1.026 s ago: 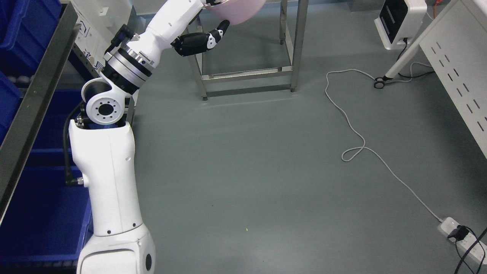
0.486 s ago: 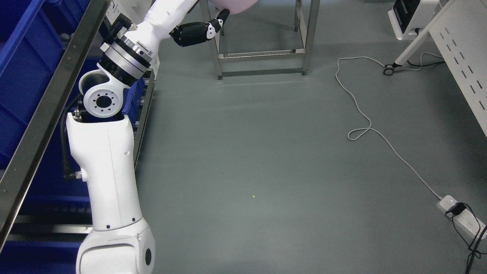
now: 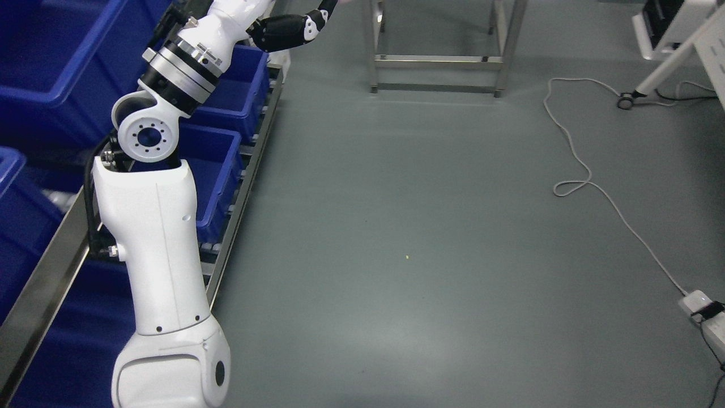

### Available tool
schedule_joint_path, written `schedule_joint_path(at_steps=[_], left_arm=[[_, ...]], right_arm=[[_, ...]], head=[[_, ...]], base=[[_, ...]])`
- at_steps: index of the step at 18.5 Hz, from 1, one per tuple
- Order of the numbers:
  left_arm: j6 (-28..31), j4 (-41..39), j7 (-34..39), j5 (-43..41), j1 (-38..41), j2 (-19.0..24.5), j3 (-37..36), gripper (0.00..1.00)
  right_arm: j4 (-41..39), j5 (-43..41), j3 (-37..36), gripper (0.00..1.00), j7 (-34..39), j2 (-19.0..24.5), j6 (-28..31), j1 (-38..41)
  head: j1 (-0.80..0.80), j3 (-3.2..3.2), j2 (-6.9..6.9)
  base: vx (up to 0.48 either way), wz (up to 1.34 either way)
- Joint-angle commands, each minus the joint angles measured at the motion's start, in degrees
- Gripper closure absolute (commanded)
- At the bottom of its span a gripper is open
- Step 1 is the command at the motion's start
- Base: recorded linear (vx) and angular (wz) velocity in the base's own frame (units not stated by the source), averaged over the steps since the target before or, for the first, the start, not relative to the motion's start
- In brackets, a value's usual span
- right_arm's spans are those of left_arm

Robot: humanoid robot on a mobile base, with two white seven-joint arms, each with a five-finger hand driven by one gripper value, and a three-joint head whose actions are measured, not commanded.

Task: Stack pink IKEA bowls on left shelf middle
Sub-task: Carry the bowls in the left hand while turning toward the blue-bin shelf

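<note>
My left arm (image 3: 158, 226) rises from the lower left to the top edge. Only the black thumb (image 3: 286, 31) and the heel of my left hand (image 3: 317, 14) show; the other fingers are cut off by the top edge. A thin pink sliver of the bowl (image 3: 343, 1) shows at the top edge, against the thumb tip. The rest of the bowl is out of view. The shelf rack with a steel rail (image 3: 51, 289) runs along the left, beside my arm.
Blue bins (image 3: 56, 62) sit on the rack at left, with more (image 3: 218, 170) lower by my elbow. A steel frame stand (image 3: 436, 56) is at top centre. A grey cable (image 3: 589, 181) runs across the floor to a power strip (image 3: 702, 306). A caster (image 3: 625, 101) is at top right.
The whole picture has shifted, so the camera has moved toward the rack. More blue bins now show. The pink bowl and most of my hand have slid out past the top edge.
</note>
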Motion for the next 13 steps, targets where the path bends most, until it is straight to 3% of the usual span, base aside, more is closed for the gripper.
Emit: schedule_joint_path(at_steps=[1, 9, 13], left_arm=[[0.5, 0.5, -0.2, 0.0, -1.5, 1.0, -0.3, 0.94], [0.6, 0.5, -0.3, 0.0, -1.8, 1.0, -0.4, 0.93], [1.6, 0.8, -0.5, -0.5, -7.1, 1.0, -3.3, 0.93]], right_arm=[[0.0, 0.4, -0.6, 0.0, 0.1, -1.0, 0.0, 0.0], [0.0, 0.4, -0.6, 0.0, 0.1, -1.0, 0.0, 0.0], [0.0, 0.4, -0.6, 0.0, 0.1, -1.0, 0.0, 0.0]], head=[[0.0, 0.0, 0.0], [0.0, 0.0, 0.0], [0.0, 0.0, 0.0]], base=[[-0.236, 0.59], [-0.2, 1.12], [-0.12, 1.31]])
